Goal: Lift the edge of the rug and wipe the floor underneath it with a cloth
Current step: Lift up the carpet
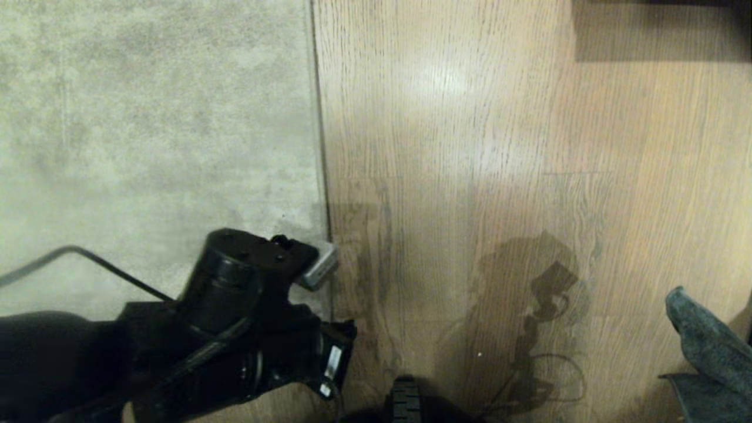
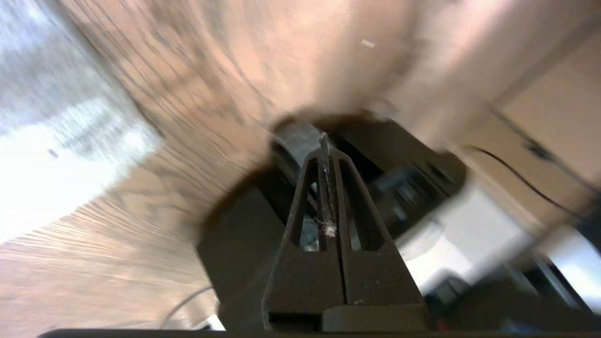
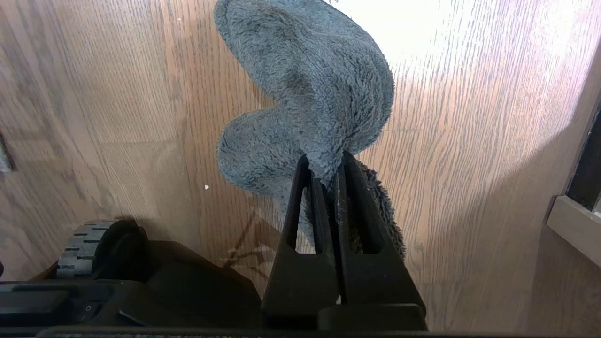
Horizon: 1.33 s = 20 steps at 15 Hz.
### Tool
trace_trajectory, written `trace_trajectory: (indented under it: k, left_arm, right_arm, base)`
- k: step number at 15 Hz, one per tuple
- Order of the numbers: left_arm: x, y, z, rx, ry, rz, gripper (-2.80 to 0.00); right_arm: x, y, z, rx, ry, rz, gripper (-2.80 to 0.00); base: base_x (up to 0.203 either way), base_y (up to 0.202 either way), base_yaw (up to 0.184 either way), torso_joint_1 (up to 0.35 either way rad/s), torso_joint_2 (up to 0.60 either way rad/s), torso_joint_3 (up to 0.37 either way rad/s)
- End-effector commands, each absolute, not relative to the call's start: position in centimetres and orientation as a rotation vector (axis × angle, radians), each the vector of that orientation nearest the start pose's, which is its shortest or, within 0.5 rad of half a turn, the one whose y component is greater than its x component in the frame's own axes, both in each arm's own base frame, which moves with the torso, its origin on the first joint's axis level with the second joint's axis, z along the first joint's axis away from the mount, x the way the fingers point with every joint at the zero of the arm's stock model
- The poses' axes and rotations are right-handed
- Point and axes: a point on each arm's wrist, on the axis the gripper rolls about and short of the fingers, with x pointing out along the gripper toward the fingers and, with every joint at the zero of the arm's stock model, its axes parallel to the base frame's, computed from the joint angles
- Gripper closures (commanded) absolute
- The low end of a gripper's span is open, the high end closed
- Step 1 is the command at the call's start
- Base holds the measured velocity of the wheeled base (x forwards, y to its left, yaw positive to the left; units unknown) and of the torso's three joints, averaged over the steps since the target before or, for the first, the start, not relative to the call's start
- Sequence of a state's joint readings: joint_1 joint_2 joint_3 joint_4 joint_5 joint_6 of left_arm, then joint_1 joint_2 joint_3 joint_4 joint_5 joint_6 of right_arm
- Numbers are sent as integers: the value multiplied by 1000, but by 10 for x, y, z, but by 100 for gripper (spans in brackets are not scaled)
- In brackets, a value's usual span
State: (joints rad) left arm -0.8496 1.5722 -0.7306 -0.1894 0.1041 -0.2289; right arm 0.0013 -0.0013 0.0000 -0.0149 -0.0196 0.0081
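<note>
The pale grey-beige rug lies on the left, and the rug edge (image 1: pixel 320 147) runs straight away from me, flat on the floor (image 1: pixel 458 176) of light brown planks. My left arm (image 1: pixel 247 305) hangs low over the near stretch of that edge. In its blurred wrist view the left gripper (image 2: pixel 324 141) is shut and holds nothing, with a speck of lint on its fingers. My right gripper (image 3: pixel 324 164) is shut on the dark grey-teal cloth (image 3: pixel 310 94), which bulges out above the floor (image 3: pixel 469 141). In the head view only the cloth (image 1: pixel 705 346) shows, at the lower right.
My base's wheel (image 1: pixel 405 399) sits at the near edge, also in the right wrist view (image 3: pixel 82 246). A dark piece of furniture (image 1: pixel 658 29) stands at the far right. A black cable (image 1: pixel 88 258) trails over the rug. A low ledge (image 3: pixel 573 225) borders the floor.
</note>
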Motion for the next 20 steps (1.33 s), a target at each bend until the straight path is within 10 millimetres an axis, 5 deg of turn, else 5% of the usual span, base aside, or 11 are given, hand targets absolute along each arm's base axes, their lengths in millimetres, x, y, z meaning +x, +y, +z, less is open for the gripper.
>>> trace_trajectory:
  k: [1, 2, 6, 20]
  left_arm:
    - [188, -219, 130, 172, 716, -545, 0]
    - [192, -226, 125, 185, 711, -507, -280]
    - [206, -237, 112, 233, 718, -417, -280]
    - [232, -226, 71, 510, 631, 69, -280]
  right_arm:
    - [-23, 0, 77, 8, -15, -18, 0]
    - [-23, 0, 77, 8, -15, -18, 0]
    - [-23, 0, 77, 8, -15, -18, 0]
    - [-23, 0, 77, 8, -15, -18, 0]
  base:
    - [0, 0, 0, 0, 0, 0]
    - [0, 0, 0, 0, 0, 0]
    - [0, 0, 0, 0, 0, 0]
    - [0, 0, 0, 0, 0, 0]
